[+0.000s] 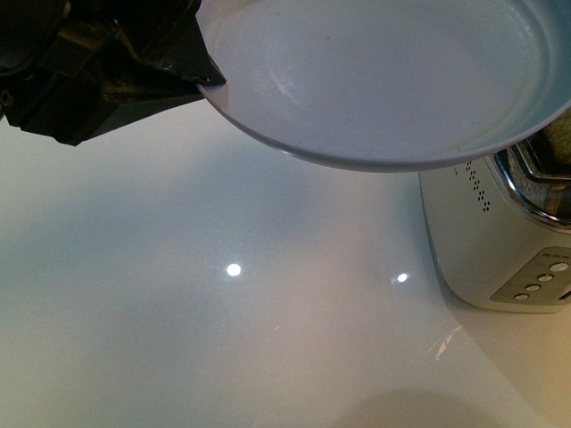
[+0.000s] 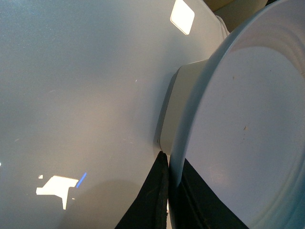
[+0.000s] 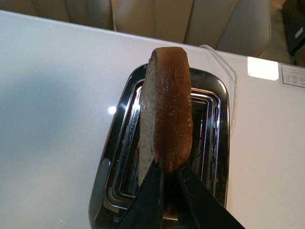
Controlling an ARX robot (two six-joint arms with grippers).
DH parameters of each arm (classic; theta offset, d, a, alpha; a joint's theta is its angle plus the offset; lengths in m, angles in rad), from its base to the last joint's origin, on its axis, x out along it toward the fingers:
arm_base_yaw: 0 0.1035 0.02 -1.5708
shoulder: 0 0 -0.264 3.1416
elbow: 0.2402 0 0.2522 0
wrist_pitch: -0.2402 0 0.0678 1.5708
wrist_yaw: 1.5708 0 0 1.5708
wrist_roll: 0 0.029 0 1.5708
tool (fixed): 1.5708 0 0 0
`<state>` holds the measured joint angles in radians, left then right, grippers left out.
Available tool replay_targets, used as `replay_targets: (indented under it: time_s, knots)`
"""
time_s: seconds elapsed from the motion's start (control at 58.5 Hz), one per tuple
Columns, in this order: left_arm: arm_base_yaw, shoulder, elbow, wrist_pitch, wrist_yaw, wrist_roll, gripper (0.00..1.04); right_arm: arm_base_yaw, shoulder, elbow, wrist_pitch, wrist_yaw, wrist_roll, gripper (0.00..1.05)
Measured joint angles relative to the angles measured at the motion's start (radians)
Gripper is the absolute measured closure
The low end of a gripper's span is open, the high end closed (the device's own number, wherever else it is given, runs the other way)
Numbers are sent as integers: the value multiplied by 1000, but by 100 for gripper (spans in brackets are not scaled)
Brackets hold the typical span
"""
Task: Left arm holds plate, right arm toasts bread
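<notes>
1. My right gripper (image 3: 167, 183) is pinched on the bread (image 3: 167, 105), its fingers closed on the brown crust at one end. The slice stands on edge and near upright.
2. My left gripper (image 1: 203, 71) is clamped on the rim of the plate (image 1: 384, 80). In the left wrist view one finger lies on each side of the rim. The plate is empty, tilted and clear of the table (image 1: 223, 339).
3. The bread hangs directly over the toaster (image 3: 217, 143), in line with the slots and reaching away from the right gripper. I cannot tell whether its far end has entered a slot.
4. Risk one: the grip takes only a narrow strip of crust. I judge that soft bread could tear or swing there, and the slice would drop crooked.
5. Risk two: if the slice goes down skewed, it could catch the wire guides inside the slot and buckle instead of sliding in.
6. Risk three: the plate is held at one point on its edge, so it could pivot in the jaws if I move the arm sharply.
7. Risk four: in the front view the plate overlaps the toaster's top, and the two look close. A small drift could knock the toaster or crowd the right arm.
</notes>
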<state>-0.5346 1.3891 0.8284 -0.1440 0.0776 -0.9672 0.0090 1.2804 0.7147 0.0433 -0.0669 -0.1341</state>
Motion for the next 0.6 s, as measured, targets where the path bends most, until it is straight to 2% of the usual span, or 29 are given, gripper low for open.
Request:
replay_targets:
  time_s: [0.291, 0.598]
  knots:
    - [0, 0, 0, 0, 0, 0, 102, 32, 74, 7, 18, 74, -19, 102]
    - [0, 0, 0, 0, 0, 0, 102, 60, 97, 55, -66, 190, -50, 102]
